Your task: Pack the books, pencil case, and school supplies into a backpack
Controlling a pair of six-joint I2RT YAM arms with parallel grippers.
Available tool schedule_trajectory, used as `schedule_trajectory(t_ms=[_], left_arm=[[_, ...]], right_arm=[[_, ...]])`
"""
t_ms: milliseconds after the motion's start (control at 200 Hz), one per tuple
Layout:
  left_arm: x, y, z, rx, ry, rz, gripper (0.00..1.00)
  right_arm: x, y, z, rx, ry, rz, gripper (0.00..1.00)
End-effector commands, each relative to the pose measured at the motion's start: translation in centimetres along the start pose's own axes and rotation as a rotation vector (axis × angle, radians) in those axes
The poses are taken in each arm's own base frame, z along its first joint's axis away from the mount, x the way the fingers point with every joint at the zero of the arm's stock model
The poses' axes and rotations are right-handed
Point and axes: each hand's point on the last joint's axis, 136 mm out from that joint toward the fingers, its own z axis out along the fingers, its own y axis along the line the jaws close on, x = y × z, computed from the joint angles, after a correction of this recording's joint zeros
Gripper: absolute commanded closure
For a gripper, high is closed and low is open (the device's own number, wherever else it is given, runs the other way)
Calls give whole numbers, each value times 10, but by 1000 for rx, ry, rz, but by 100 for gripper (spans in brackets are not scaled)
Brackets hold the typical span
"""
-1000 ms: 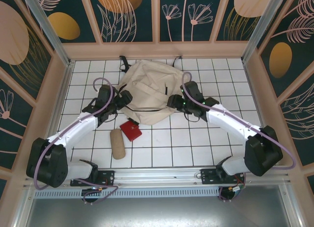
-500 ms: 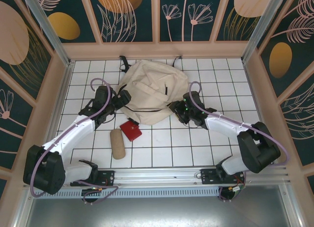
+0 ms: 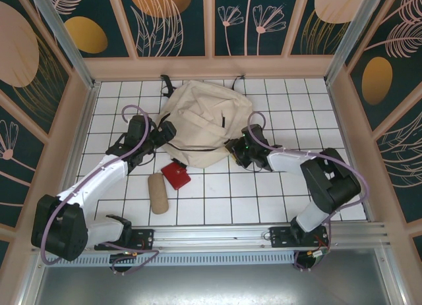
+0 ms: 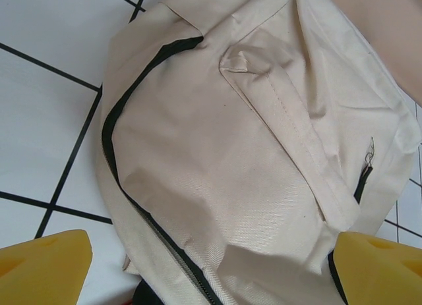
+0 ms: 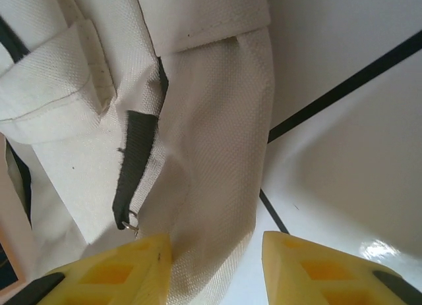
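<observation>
The beige backpack (image 3: 204, 120) lies at the back middle of the tiled table, its dark zipper line (image 4: 115, 180) running along its side. My left gripper (image 3: 162, 135) hovers at its left edge, open wide, with a yellow fingertip (image 4: 43, 265) on either side of the fabric (image 4: 217, 186). My right gripper (image 3: 235, 147) is at the bag's lower right edge. Its jaws stand partly open around a fold of fabric (image 5: 217, 186); the left fingertip (image 5: 119, 269) touches the cloth, the other is apart. The tan pencil case (image 3: 157, 193) and the red square school supplies (image 3: 175, 175) lie in front of the bag. The books are out of view.
A black strap end with a small metal ring (image 5: 132, 221) hangs beside the right gripper's left finger. Black straps (image 3: 168, 81) stick out behind the bag. Wooden walls (image 3: 211, 66) enclose the table (image 3: 277, 193) on three sides.
The right arm has drawn in toward the bag's lower right edge, elbow folding, and its jaws have narrowed around the fabric. The left gripper has barely moved.
</observation>
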Motion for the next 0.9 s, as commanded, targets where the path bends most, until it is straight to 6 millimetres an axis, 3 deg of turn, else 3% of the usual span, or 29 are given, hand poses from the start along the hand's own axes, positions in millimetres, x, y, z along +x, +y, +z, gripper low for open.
schedule_trajectory(t_ms=[0, 115, 130, 185, 350, 455, 620, 786, 896], left_arm=[[3, 7, 4, -27, 15, 19, 6], [2, 6, 5, -26, 18, 20, 5], [2, 6, 5, -28, 19, 20, 5], [2, 5, 5, -23, 20, 25, 5], [4, 3, 7, -16, 37, 47, 5], [7, 1, 10, -1, 58, 64, 6], [9, -10, 12, 41, 84, 116, 6], [8, -31, 13, 127, 106, 143, 6], [9, -46, 15, 184, 117, 147, 5]], right_arm=[[-2, 24, 7, -81, 21, -22, 64], [-6, 27, 9, -94, 1, -46, 86], [-17, 25, 7, -91, -25, -34, 89], [-25, 27, 2, -85, -63, -62, 100], [-61, 34, -26, -3, -210, -212, 100], [-78, 26, -45, 66, -240, -287, 100], [-88, -11, -73, 170, -241, -373, 100], [-110, -55, -106, 276, -289, -370, 100], [-127, -66, -124, 285, -324, -341, 98]])
